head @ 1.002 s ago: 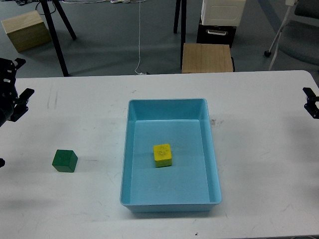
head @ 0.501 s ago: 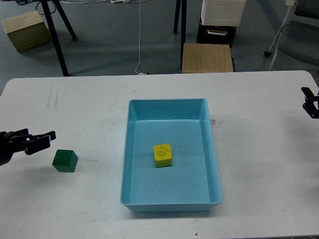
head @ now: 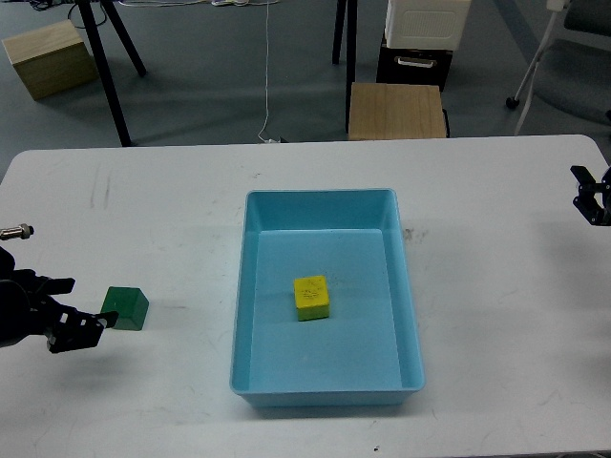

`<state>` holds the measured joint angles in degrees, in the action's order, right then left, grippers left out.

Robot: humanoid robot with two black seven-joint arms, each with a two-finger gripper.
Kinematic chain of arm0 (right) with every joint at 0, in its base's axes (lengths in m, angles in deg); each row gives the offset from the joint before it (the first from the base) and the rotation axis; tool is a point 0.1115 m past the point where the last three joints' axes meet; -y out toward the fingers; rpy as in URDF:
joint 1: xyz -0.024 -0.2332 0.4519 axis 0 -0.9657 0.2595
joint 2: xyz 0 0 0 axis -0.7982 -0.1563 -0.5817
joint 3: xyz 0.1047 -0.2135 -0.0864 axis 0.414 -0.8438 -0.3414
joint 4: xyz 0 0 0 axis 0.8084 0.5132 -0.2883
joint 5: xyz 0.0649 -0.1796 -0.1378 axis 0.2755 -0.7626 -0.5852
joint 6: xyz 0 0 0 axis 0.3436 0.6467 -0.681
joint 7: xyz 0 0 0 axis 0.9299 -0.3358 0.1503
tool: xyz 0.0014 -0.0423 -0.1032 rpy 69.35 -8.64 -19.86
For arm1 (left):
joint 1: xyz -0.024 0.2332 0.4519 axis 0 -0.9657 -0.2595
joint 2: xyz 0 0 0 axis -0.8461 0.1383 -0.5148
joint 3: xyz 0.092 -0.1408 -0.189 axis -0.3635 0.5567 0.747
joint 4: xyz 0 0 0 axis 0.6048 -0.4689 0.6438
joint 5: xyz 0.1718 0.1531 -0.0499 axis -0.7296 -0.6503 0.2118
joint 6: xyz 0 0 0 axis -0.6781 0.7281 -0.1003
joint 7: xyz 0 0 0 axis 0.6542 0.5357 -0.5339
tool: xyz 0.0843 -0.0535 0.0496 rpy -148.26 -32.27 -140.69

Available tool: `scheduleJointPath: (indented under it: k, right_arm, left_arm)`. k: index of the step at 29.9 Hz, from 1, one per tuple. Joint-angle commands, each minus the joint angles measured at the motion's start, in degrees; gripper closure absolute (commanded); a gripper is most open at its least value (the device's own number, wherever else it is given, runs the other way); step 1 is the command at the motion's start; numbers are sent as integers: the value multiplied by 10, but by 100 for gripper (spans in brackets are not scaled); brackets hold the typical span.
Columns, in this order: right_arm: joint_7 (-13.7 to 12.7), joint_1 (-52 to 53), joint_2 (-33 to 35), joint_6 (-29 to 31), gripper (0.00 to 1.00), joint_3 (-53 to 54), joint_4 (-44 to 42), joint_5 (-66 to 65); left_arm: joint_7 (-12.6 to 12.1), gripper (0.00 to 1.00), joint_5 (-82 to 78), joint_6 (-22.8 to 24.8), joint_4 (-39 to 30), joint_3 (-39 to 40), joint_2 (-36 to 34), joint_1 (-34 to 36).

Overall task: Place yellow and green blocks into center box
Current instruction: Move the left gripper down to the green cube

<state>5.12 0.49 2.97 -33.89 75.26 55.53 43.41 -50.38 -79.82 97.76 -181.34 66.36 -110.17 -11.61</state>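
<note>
The green block [head: 125, 307] sits on the white table [head: 496, 315], left of the blue box [head: 410, 315]. The yellow block [head: 311, 297] lies inside the box, near its middle. My left gripper [head: 84, 305] is low at the left edge, open, with its fingertips just left of the green block and close to it. It holds nothing. My right gripper [head: 591, 196] shows small and dark at the right edge, over the table and far from both blocks. I cannot make out whether its fingers are apart.
Beyond the table's far edge stand a wooden stool [head: 396, 111], a black and white crate stack [head: 417, 43], tripod legs [head: 113, 72] and a chair base [head: 535, 67]. A small metal part [head: 14, 231] shows at the left edge.
My left gripper has come down from the upper left edge towards the table and now hangs near the green block. My right gripper has barely shifted. The blocks have not moved.
</note>
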Motion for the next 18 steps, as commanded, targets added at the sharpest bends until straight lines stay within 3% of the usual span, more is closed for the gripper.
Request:
scheduleJointPath:
  k: [1, 5, 10, 18]
  right_arm:
    - [0, 0, 0, 0, 0, -1, -1, -1]
    - [0, 0, -1, 0, 0, 0, -1, -1]
    - [0, 2, 1, 1, 0, 5, -1, -1]
    - [0, 1, 4, 3, 0, 6, -2, -3]
  left_arm:
    - [-2, 0, 5, 1, 1, 0, 14, 24]
    - [-24, 0, -3, 1, 12, -2, 38, 32]
    - [-129, 0, -27, 1, 14, -33, 44, 33]
    - [-136, 0, -29, 1, 4, -44, 44, 37]
